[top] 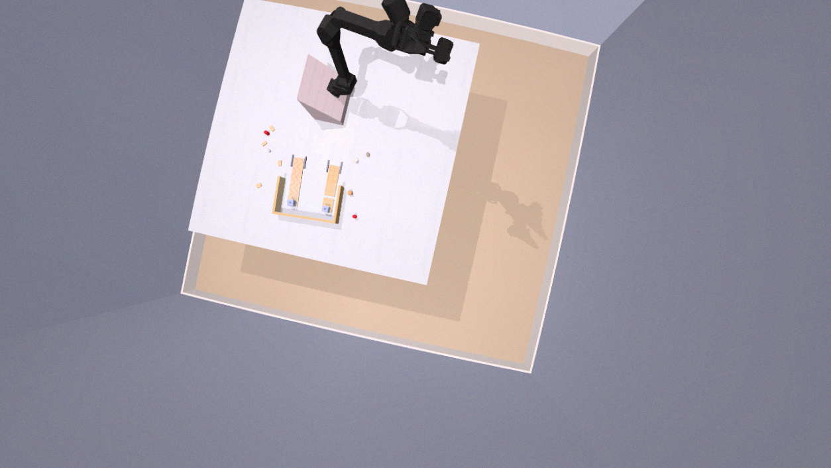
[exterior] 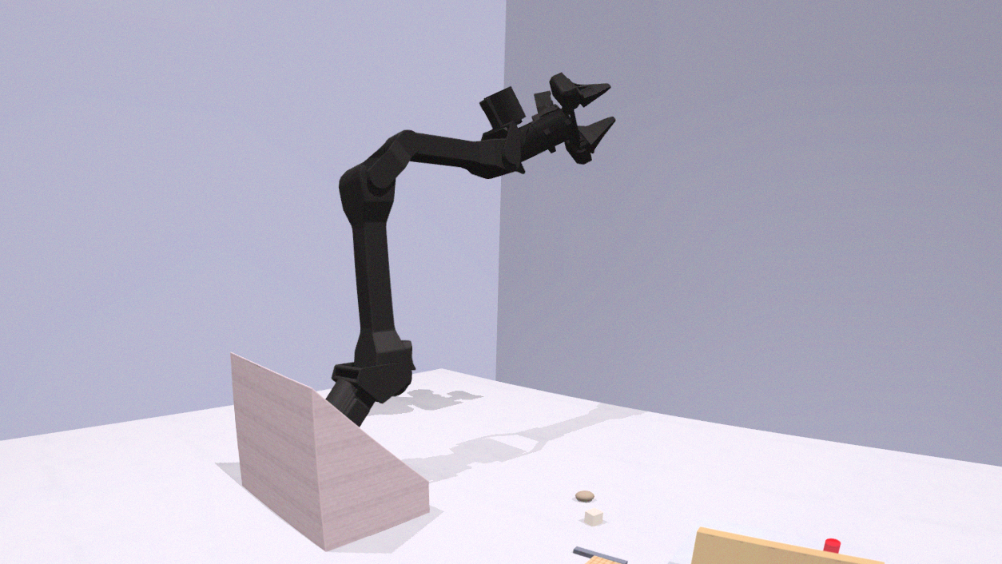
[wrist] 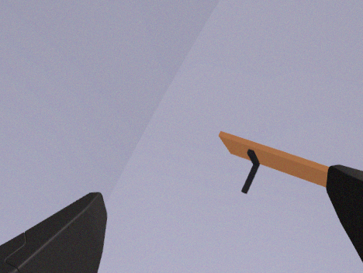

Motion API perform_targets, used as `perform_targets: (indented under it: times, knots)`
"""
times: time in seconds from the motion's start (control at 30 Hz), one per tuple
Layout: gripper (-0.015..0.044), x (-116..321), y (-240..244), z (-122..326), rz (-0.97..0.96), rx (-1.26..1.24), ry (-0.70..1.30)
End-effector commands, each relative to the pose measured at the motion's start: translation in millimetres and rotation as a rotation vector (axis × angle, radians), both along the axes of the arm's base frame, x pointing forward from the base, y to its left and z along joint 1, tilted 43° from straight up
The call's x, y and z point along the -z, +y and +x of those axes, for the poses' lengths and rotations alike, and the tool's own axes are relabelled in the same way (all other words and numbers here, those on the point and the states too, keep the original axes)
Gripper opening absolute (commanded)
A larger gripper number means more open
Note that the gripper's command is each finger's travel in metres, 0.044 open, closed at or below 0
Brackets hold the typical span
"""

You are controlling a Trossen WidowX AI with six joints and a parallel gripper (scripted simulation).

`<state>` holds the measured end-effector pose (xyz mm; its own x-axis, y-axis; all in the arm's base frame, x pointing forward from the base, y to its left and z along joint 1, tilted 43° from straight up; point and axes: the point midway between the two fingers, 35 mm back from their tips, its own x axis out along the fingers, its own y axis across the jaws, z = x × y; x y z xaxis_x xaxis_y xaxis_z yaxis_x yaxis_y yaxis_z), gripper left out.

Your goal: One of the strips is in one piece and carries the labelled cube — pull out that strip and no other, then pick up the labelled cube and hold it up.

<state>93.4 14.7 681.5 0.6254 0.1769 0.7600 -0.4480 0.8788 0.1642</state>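
Two wooden strips lie side by side in the top view. The left strip (top: 296,174) has a zigzag pattern, shows no gap and has a blue cube (top: 290,203) on its far end. The right strip (top: 332,179) has a light gap across it; its short separate-looking end piece (top: 329,201) carries another blue cube (top: 325,208). Each cube shows a small dark mark, too small to read. My gripper (exterior: 612,102) (wrist: 219,193) is open and empty, high above the table and well away from the strips.
A low U-shaped wooden wall (top: 305,217) surrounds the strips' cube ends. Dark bars (top: 305,162) flank their other ends. Small blocks, red cylinders (top: 354,216) and a brown pebble (top: 367,154) (exterior: 584,495) lie around. A pinkish wedge (top: 323,89) (exterior: 280,426) stands by the arm's base.
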Motion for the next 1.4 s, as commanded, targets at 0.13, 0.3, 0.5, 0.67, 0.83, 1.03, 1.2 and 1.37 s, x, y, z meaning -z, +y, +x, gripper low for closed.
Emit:
perform_targets:
  times: [0.13, 0.3, 0.5, 0.67, 0.83, 1.03, 1.2, 1.37]
  knots:
    - [0.0400, 10.2, 37.8, 2.6, -0.109, 0.072, -0.035]
    - [0.0400, 28.3, 91.3, 17.6, -0.243, 0.112, -0.080]
    - [0.0400, 68.3, 146.0, 62.2, -0.425, 0.148, -0.072]
    - [0.0400, 115.5, 173.9, 114.9, -0.569, 0.151, -0.005]
    - [0.0400, 177.9, 182.5, 176.0, -0.695, 0.121, 0.127]
    - [0.0400, 263.1, 160.9, 242.4, -0.779, 0.062, 0.353]
    - [0.0400, 337.6, 121.5, 281.9, -0.778, 0.000, 0.581]
    - [0.0400, 410.7, 70.8, 301.2, -0.702, -0.070, 0.822]
